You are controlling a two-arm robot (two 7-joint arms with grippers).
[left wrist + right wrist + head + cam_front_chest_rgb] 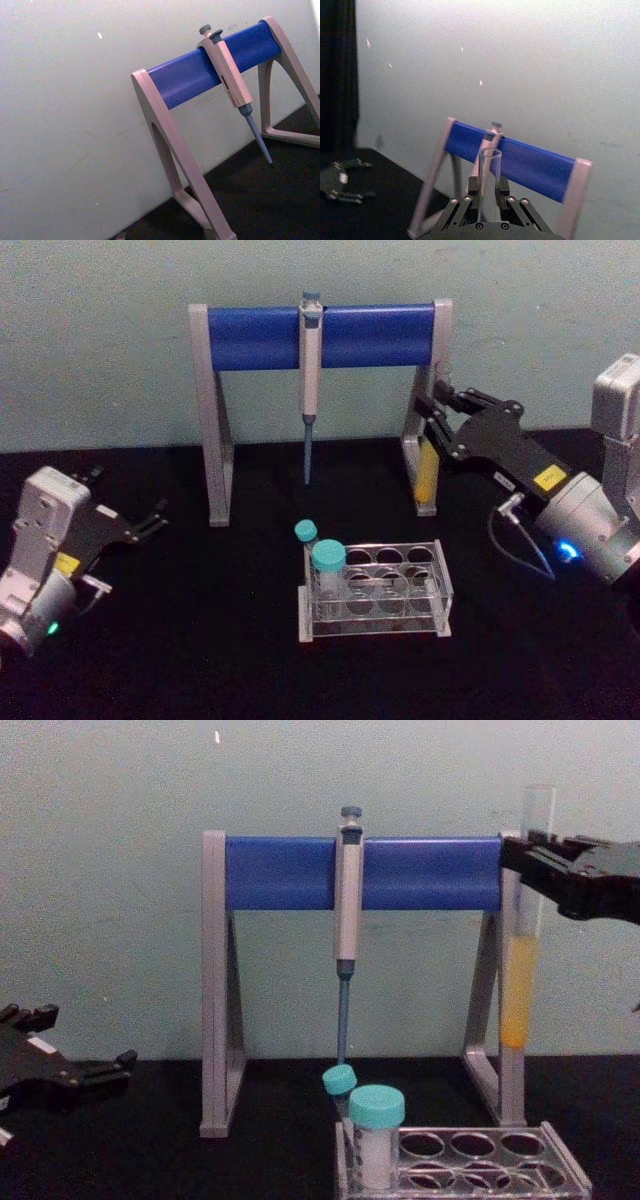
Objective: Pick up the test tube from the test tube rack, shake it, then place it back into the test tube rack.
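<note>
Test tube rack [400, 615] sits nearest on the table [200, 640], below and left of the right claw [435, 410], with two teal-capped tubes [327, 558] at its left end. That claw grips the upright test tube [520, 980] by its upper part, held clear above the rack, seemingly just before the right leg of the pipette stand [250, 338]. Left claw [130, 495] rests spread wide, far to the left.

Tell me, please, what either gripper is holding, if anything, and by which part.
The right gripper holds the test tube by its upper part, below the open mouth; the left gripper holds nothing.
</note>
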